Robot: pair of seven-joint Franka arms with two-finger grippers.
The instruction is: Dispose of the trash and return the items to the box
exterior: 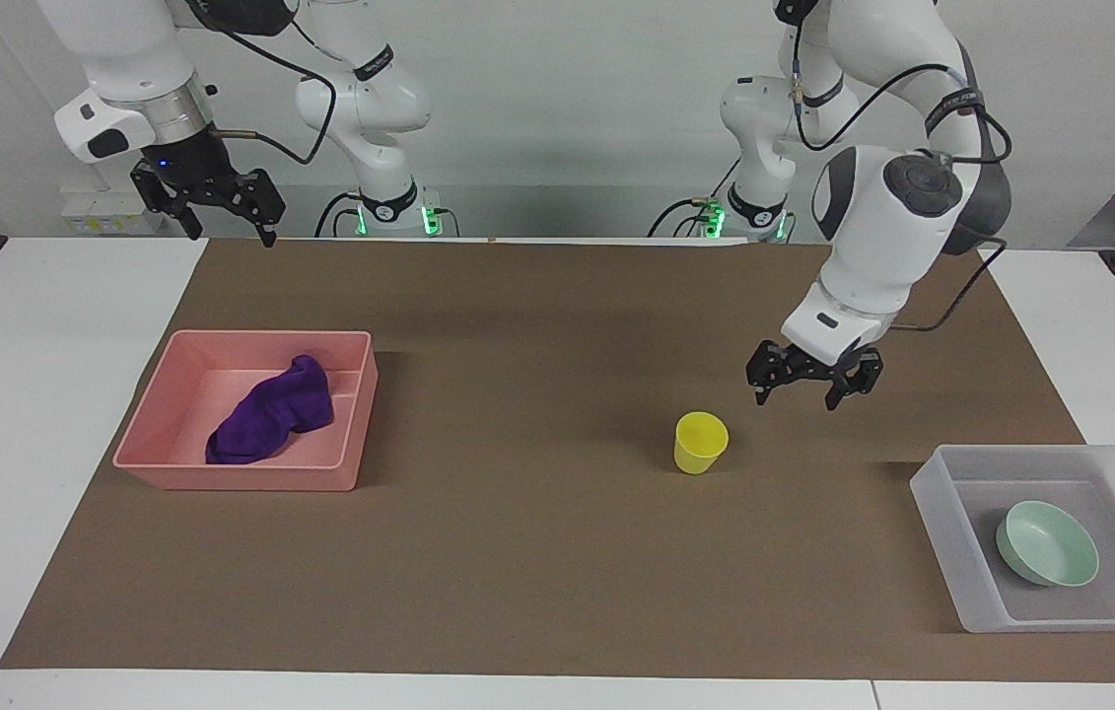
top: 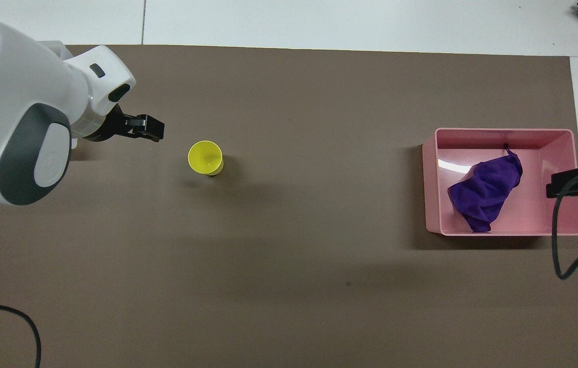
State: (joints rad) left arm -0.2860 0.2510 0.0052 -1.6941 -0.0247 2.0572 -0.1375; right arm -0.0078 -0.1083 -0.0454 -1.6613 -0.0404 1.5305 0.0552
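Note:
The yellow cup (exterior: pixel 700 443) (top: pixel 205 157) stands upright on the brown mat, mouth up. My left gripper (exterior: pixel 796 399) (top: pixel 149 128) hangs open over the mat beside the cup, between it and the box, touching nothing. The frosted white box (exterior: pixel 941 523) sits at the left arm's end, with the mint-green bowl (exterior: pixel 1047 543) inside it. The purple rag (exterior: pixel 271 414) (top: pixel 485 191) lies crumpled in the pink tray (exterior: pixel 232 478) (top: pixel 503 132). My right gripper (exterior: pixel 232 237) (top: pixel 570 182) waits open and empty, high over the table's edge by the pink tray. In the overhead view the left arm hides the box and bowl.
A brown mat (exterior: pixel 518 552) covers most of the white table (exterior: pixel 25 444). A black cable (top: pixel 557 245) loops down from the right arm beside the pink tray. Another cable (top: pixel 18 317) hangs from the left arm, above the mat.

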